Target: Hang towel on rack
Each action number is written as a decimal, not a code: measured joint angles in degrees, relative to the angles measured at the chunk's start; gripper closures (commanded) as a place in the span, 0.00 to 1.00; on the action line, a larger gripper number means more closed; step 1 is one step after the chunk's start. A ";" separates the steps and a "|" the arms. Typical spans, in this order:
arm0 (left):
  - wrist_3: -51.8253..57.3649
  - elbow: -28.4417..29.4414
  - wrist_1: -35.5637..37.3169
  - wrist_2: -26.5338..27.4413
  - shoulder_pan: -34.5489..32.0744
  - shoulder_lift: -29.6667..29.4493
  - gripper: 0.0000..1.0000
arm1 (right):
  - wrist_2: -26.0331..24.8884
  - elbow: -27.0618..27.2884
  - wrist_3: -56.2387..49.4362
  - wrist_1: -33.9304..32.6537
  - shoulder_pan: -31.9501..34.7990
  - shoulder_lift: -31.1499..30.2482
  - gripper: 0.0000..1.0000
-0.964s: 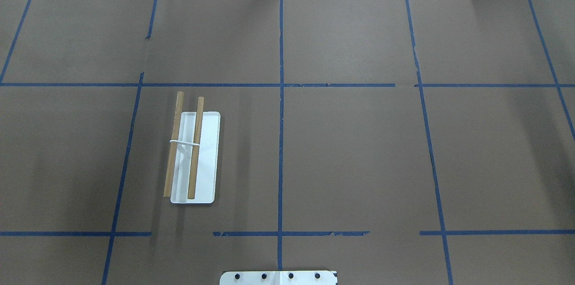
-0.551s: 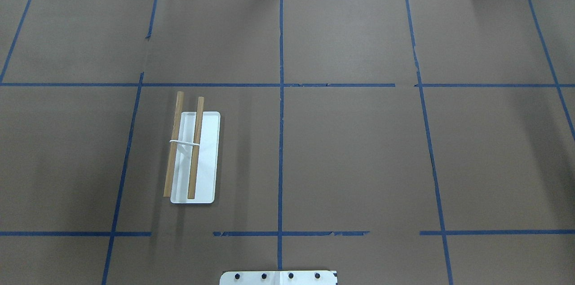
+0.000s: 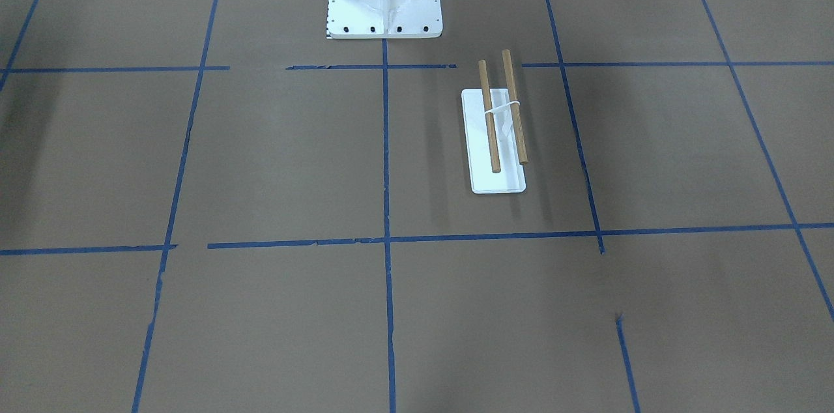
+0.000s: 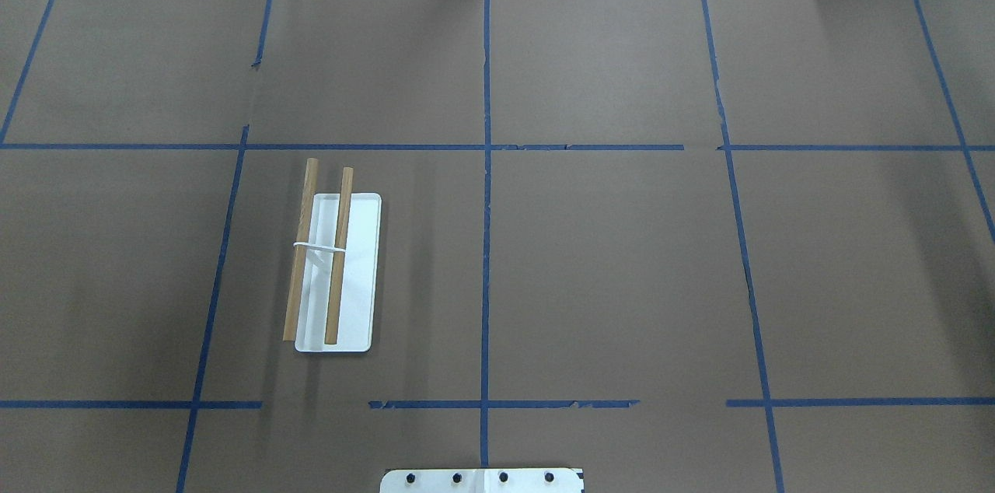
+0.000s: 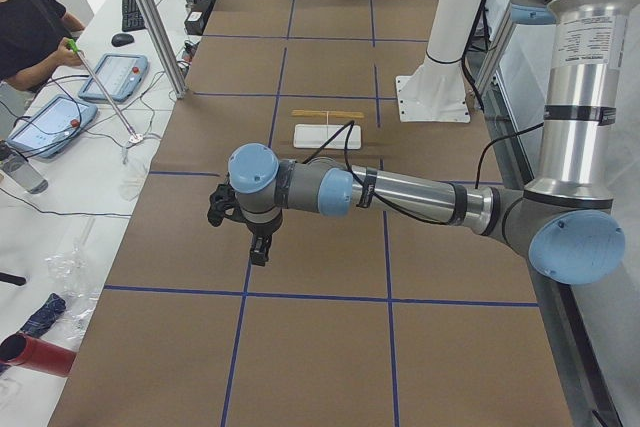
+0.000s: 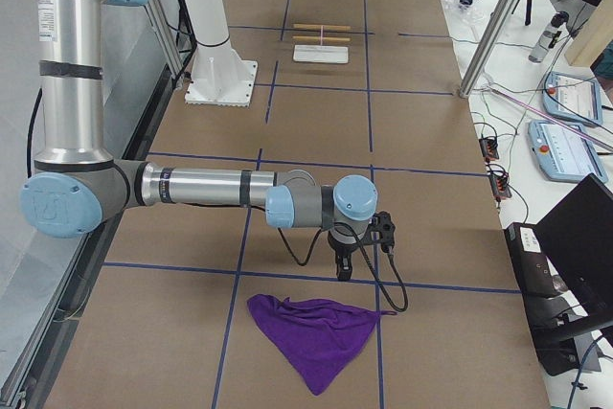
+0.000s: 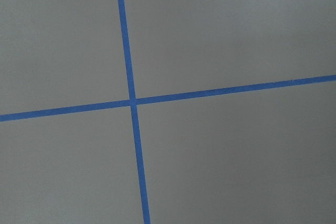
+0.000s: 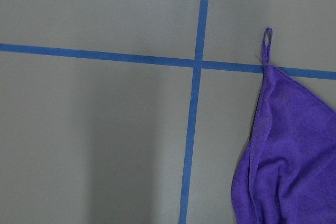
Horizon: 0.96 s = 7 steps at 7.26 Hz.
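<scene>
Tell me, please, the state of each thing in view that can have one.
Deep-purple soft cloth towel: lying rumpled on the brown table, ungripped.
White-based rack with two wooden dowel rods: upright, nothing hung on it.
Left gripper: over the table, open or shut unclear.
Right gripper: near the towel, open or shut unclear.

The table (image 4: 622, 260) is covered in brown paper, marked into a grid with blue tape (image 4: 487, 244). The rack (image 4: 336, 271) stands on the robot's left half with its white base flat on the paper, and a white bolted pedestal (image 3: 384, 2) sits at the middle of the robot's edge. The purple towel (image 6: 316, 332) lies crumpled at the robot's right end, well apart from the rack, one corner resting on a tape line.
</scene>
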 measured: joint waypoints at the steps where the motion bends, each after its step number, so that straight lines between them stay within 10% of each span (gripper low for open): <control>1: -0.01 -0.06 -0.09 -0.51 0.02 0.03 0.00 | -0.07 -0.80 -0.02 1.40 -0.03 -0.01 0.00; 7: 0.08 0.49 -0.23 -5.10 0.06 -0.22 0.00 | -0.41 -2.92 0.04 10.36 -0.12 -2.89 0.00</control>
